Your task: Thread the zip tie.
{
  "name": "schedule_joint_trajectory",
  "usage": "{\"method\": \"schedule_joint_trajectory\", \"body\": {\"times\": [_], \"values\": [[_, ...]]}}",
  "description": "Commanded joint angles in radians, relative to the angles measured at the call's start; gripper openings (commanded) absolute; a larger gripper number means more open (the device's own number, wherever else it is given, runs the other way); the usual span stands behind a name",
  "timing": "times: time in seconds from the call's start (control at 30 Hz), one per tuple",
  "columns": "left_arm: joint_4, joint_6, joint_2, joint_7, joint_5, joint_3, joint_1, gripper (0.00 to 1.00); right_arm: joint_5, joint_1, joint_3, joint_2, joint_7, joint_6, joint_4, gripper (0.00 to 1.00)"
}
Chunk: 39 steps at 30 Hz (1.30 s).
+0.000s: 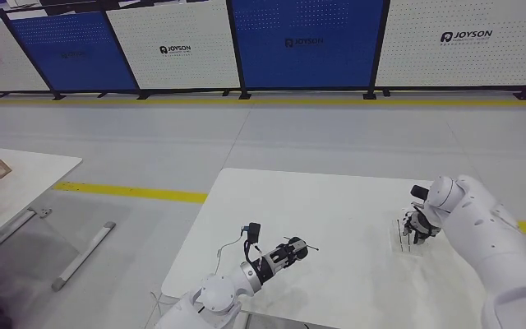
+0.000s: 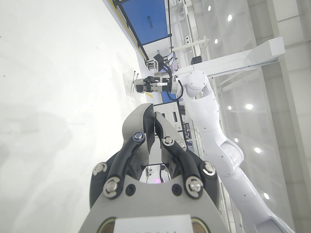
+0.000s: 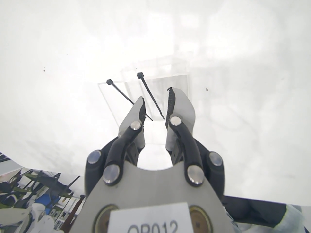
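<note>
Left pincer (image 2: 153, 117): fingers pressed together. From above, a thin black zip tie (image 1: 311, 247) crosses its tips and sticks out on both sides, so I take it as clamped on that tie. It is held above the near part of the tabletop (image 1: 329, 197), lying roughly level. Likely reason: an end stays free and reachable from the side for threading. The left wrist view does not resolve the strip between the pads.

Right pincer (image 3: 155, 93): fingers spread moderately, holding nothing. It sits at the clear stand (image 3: 179, 83) on the far right of the tabletop, well apart from the left pincer. Two more ties stand in the stand, heads up and leaning.
- Nearer tie (image 3: 151, 95): its shaft runs up through the gap between the fingers, touching neither as far as I can tell.
- Other tie (image 3: 120, 92): leans just outside one finger, passing behind its tip, lower end showing again in the gap.

Judgement: the stand keeps the ties upright so a pincer can close on a shaft from the side. The right is lined up for that grasp, not yet made. Threading not begun.

Risk: closing may also catch the other tie.
</note>
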Motion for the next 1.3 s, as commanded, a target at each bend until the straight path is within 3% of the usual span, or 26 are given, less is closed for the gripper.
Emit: {"method": "schedule_joint_trajectory", "body": {"times": [0.0, 0.6, 0.87, 1.27], "values": [[0.000, 0.000, 0.000, 0.000, 0.000, 0.000, 0.000, 0.00, -0.003, 0.001, -0.002, -0.006, 0.000, 0.000, 0.008, 0.24], [0.000, 0.000, 0.000, 0.000, 0.000, 0.000, 0.000, 0.00, -0.022, 0.015, 0.000, -0.043, -0.008, 0.002, 0.081, 0.22], [0.000, 0.000, 0.000, 0.000, 0.000, 0.000, 0.000, 0.00, -0.026, 0.018, 0.006, -0.051, -0.013, 0.003, 0.103, 0.00], [0.000, 0.000, 0.000, 0.000, 0.000, 0.000, 0.000, 0.00, -0.048, 0.021, 0.012, -0.053, -0.029, -0.017, 0.111, 0.00]]}}
